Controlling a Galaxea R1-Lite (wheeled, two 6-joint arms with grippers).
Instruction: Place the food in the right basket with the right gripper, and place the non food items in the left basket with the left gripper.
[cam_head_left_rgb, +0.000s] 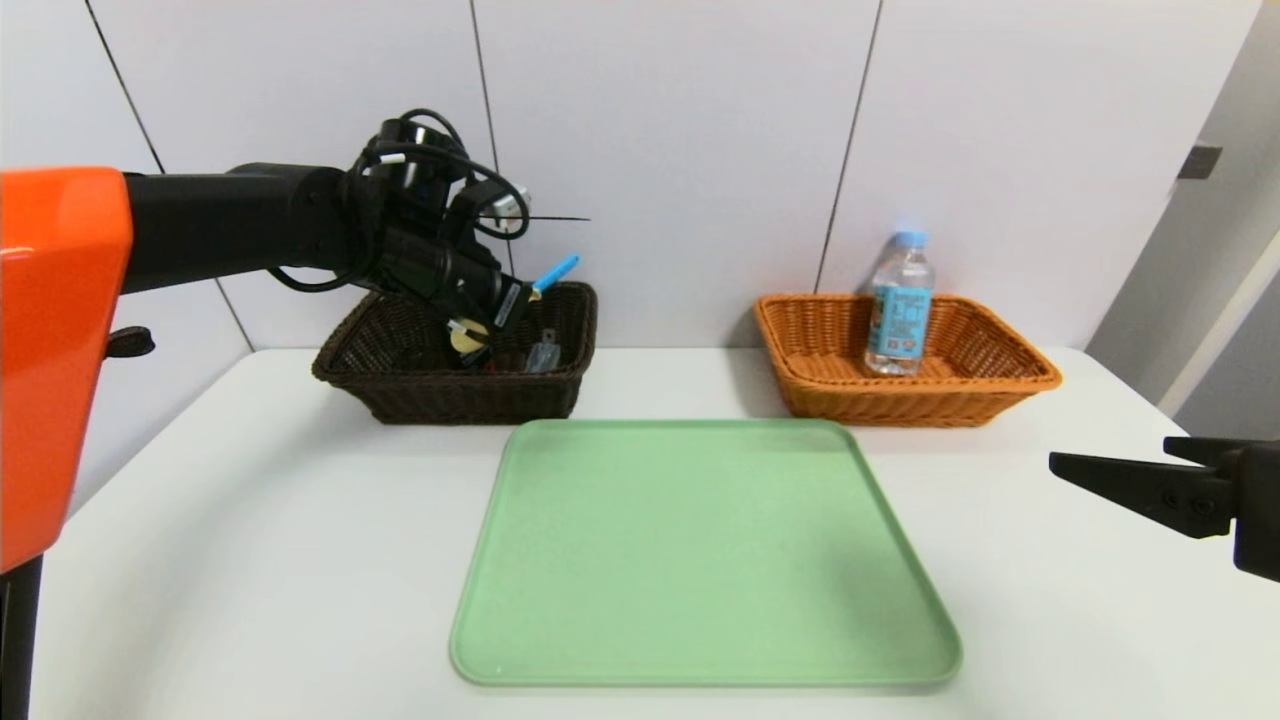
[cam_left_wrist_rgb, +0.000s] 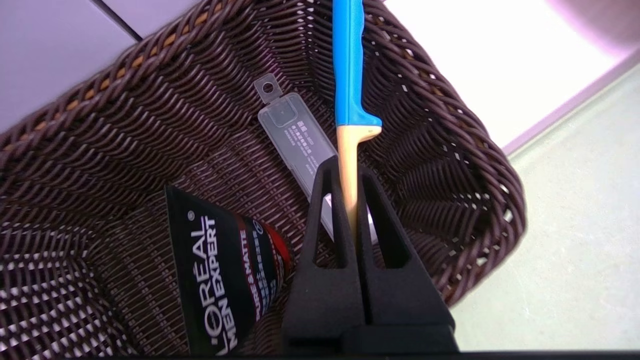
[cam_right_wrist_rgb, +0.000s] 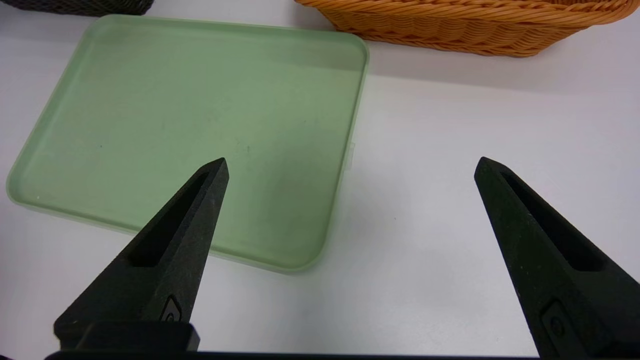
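Blue-handled knife — lower end hidden | left gripper pinching it | right gripper spread

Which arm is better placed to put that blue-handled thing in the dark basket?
The left, I'd say: its gripper already holds the blue-handled tool over the dark basket. The right gripper hangs open and empty, off beyond the green tray.

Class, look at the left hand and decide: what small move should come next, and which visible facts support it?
Probably the left hand should lower slightly, then release: it grips the blue-handled tool by its cream part, already over the dark basket, where a black tube and a clear case lie.
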